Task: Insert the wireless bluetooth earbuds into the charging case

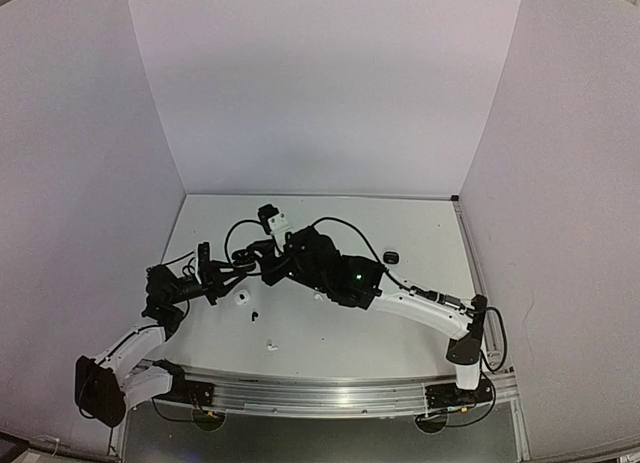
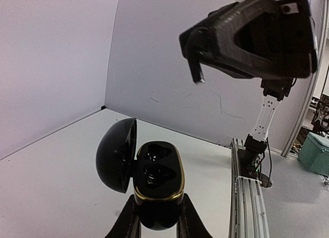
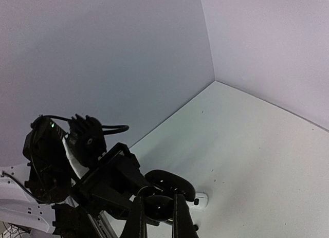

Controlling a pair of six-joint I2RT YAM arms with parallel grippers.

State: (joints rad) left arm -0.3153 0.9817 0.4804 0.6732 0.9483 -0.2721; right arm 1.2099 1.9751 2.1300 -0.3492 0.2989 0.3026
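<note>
My left gripper (image 2: 157, 217) is shut on the body of an open black charging case (image 2: 158, 171) with a gold rim, its lid (image 2: 117, 154) swung out to the left. The two wells are dark and glossy, and I cannot tell whether buds sit in them. My right gripper (image 2: 197, 76) hangs above the case. In the right wrist view its fingers (image 3: 140, 217) stand a narrow gap apart over the case (image 3: 167, 189), and the dark shape between them cannot be told from the case. A black earbud (image 1: 254, 315) and a white earbud (image 1: 268, 345) lie on the table.
A small white case (image 1: 243, 300) lies just below the grippers and also shows in the right wrist view (image 3: 199, 200). A second black case (image 1: 391, 257) sits to the right. The right arm crosses the table's middle. White walls enclose three sides, and the rail (image 2: 247, 197) runs along the near edge.
</note>
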